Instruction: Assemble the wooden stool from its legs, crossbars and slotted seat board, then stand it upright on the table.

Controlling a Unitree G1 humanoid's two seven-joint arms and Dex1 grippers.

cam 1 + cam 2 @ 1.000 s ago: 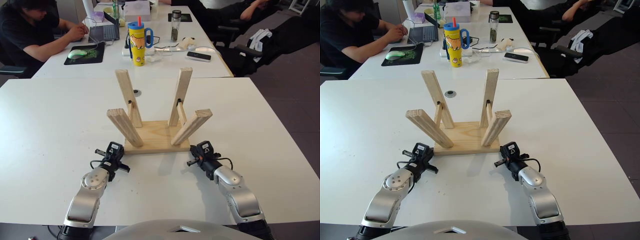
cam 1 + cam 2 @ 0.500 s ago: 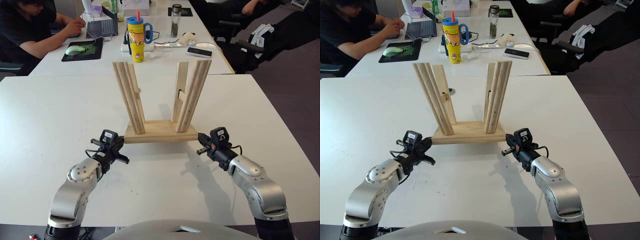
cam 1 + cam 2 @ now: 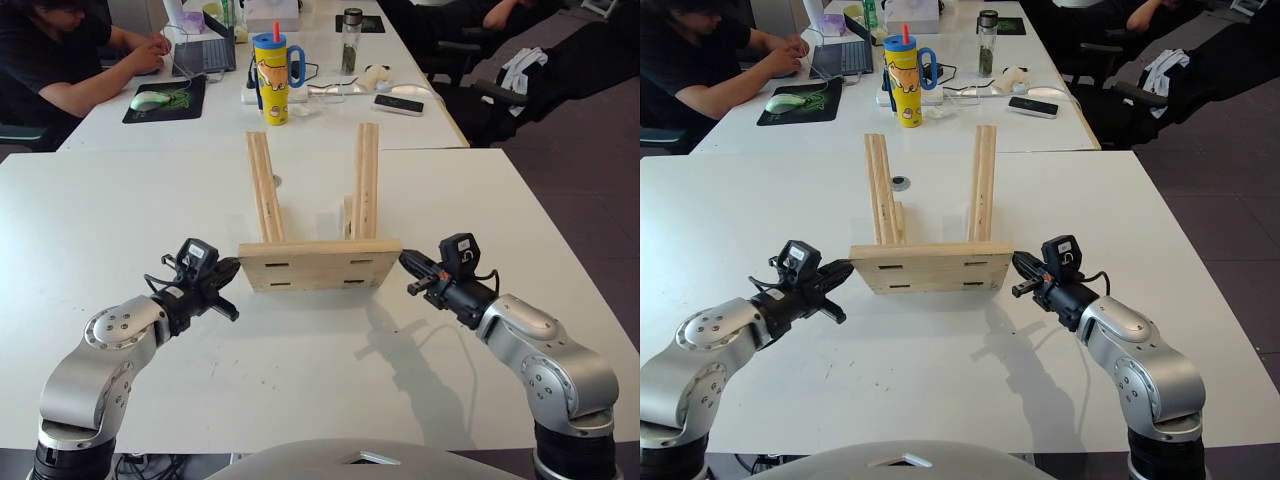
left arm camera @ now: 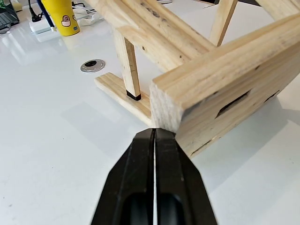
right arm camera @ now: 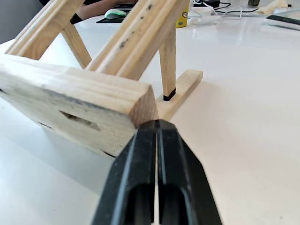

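Site: office | I face long white desks (image 3: 400,128) | On them: laptop (image 3: 205,57), mouse (image 3: 148,100) on pad (image 3: 185,108), yellow tumbler (image 3: 272,78)

White table (image 3: 120,230), wooden stool (image 3: 318,265) on side, grommet (image 3: 899,182)

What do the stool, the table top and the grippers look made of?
The stool: pale, bare-looking softwood, perhaps pine, with visible grain, dark flecks and a rough sawn end. The table: smooth white top, faintly glossy by its reflections, probably laminate. The left gripper and right gripper: matte black, plastic or rubber; can't tell which.
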